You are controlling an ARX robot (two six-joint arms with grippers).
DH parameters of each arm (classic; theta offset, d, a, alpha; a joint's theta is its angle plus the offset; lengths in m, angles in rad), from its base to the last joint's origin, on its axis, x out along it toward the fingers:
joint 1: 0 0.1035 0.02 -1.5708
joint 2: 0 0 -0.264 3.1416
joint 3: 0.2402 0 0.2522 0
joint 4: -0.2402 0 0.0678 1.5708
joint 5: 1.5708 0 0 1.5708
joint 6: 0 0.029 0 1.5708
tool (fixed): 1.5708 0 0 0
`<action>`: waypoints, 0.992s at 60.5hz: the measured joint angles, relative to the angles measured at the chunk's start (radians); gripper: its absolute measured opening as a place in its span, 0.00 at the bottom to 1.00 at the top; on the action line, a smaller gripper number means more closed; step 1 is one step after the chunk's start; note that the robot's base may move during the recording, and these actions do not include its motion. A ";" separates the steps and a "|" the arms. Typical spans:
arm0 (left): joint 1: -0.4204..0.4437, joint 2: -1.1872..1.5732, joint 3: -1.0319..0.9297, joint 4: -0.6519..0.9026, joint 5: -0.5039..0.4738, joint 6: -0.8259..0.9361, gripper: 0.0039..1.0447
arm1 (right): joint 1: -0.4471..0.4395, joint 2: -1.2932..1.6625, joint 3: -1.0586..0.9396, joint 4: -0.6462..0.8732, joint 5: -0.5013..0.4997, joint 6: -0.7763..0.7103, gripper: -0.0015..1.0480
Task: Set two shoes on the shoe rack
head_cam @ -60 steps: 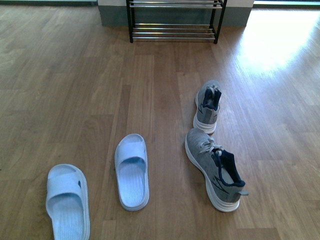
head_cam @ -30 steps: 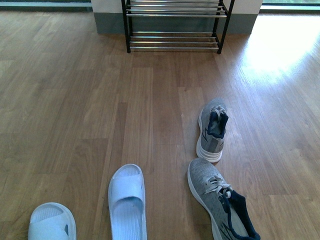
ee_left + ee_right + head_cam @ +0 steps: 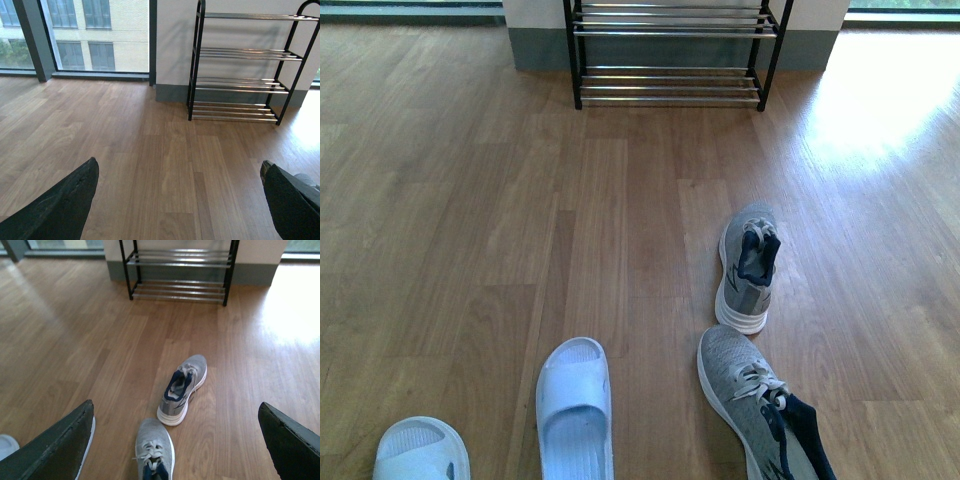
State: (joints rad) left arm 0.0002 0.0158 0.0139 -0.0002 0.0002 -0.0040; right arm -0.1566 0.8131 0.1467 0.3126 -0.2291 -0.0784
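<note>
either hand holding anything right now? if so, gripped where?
Nothing is held. The left hand and right hand are both open and empty; the far sneaker and near sneaker lie on the floor.

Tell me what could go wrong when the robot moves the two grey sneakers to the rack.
The near sneaker lies partly out of the front view, so a grasp could be poorly aimed.
The white slipper beside it might be picked by mistake.
The shoe rack has thin bars; a shoe might tip between them.
</note>
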 joint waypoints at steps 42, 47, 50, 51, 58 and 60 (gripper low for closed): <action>0.000 0.000 0.000 0.000 0.000 0.000 0.91 | 0.030 1.688 0.417 0.441 0.128 -0.144 0.91; 0.000 0.000 0.000 0.000 0.000 0.000 0.91 | 0.037 1.725 0.450 0.430 0.128 -0.135 0.91; 0.000 0.000 0.000 0.000 0.000 0.000 0.91 | 0.041 1.741 0.468 0.424 0.128 -0.129 0.91; 0.000 0.000 0.000 0.000 0.000 0.000 0.91 | 0.042 1.748 0.476 0.423 0.128 -0.127 0.91; 0.000 0.000 0.000 0.000 0.000 0.000 0.91 | 0.045 1.784 0.519 0.423 0.124 -0.122 0.91; 0.000 0.000 0.000 0.000 0.000 0.000 0.91 | 0.045 1.796 0.532 0.423 0.125 -0.123 0.91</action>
State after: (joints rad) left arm 0.0002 0.0158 0.0139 -0.0002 -0.0002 -0.0044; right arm -0.1116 2.6087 0.6788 0.7357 -0.1043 -0.2012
